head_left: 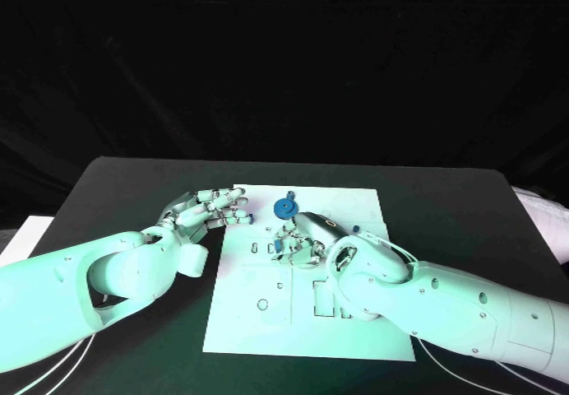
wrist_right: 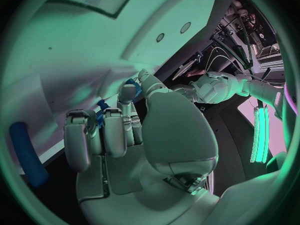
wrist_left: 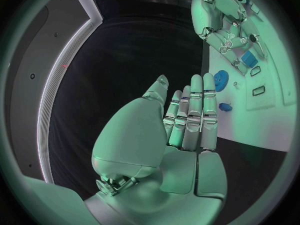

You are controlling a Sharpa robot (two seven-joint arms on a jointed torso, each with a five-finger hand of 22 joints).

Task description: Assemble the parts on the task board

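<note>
1. The black table (head_left: 474, 206) carries everything; both white arms reach over it from the near side.
2. The white rectangular task board (head_left: 356, 329) lies flat in the middle of the table, under and between the two hands. Its face is cut with several small slots and round holes, most of them in the board's left half. No writing or label can be read on it.
3. The left hand (head_left: 204, 210) hovers at the board's far left edge. In the left wrist view its fingers (wrist_left: 195, 117) lie straight and side by side, the thumb a little apart, with nothing between them: it holds nothing.
4. The right hand (head_left: 311, 239) is over the board's far middle, palm down, fingers curled downward toward the plate. The right wrist view shows small blue pieces by its fingertips (wrist_right: 128, 92), but I cannot tell whether they are pinched or merely lie beside them.
5. A blue toothed gear wheel (head_left: 286, 207) sits on the board just beyond the right hand and just right of the left hand's fingertips, apart from both.
6. A small blue peg-like part (wrist_left: 225, 106) lies on the board near the left hand's fingertips; a blue block (wrist_left: 248, 58) lies close under the right hand.
7. A long blue rounded bar (wrist_right: 26, 152) appears at the edge of the right wrist view, beside the right hand.
</note>
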